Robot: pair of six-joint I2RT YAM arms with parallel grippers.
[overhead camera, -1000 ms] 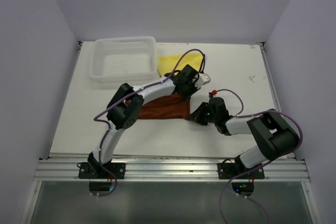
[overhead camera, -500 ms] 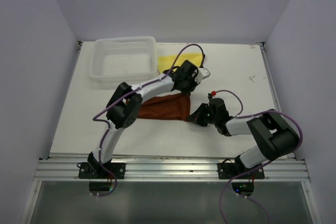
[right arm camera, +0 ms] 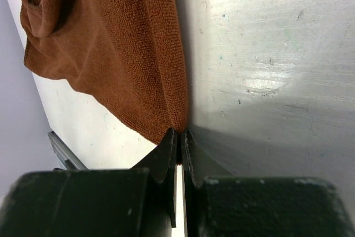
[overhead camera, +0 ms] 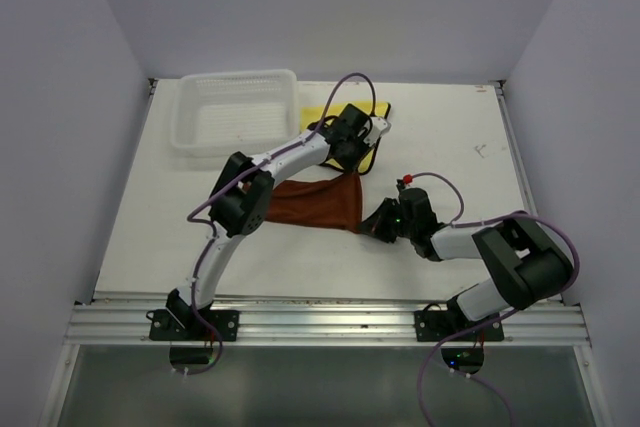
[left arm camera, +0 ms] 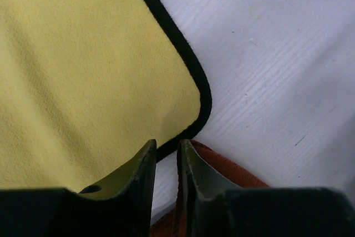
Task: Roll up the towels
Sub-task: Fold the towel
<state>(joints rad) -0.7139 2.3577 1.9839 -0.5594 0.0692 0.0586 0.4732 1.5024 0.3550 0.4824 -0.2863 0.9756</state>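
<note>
The rust-brown towel [overhead camera: 312, 203] lies mid-table, stretched between both grippers. My left gripper [overhead camera: 352, 169] is slightly open at its far right corner, which shows as a brown edge [left arm camera: 233, 170] between the fingers in the left wrist view [left arm camera: 166, 145]. My right gripper [overhead camera: 376, 223] is shut on the near right corner; the right wrist view [right arm camera: 178, 132] shows the cloth [right arm camera: 111, 43] pinched at the fingertips. The yellow towel [overhead camera: 316, 117] with its dark hem lies just beyond, largely hidden under the left arm. Its rounded corner [left arm camera: 83, 70] fills the left wrist view.
A white mesh basket [overhead camera: 238, 77] stands at the back left, next to the yellow towel. The white table [overhead camera: 460, 137] is walled at the back and on both sides. An aluminium rail [overhead camera: 320, 322] runs along the near edge.
My left gripper has moved away from me toward the yellow towel, pulling the brown towel's far corner with it and stretching the cloth. The right gripper has stayed in place.
</note>
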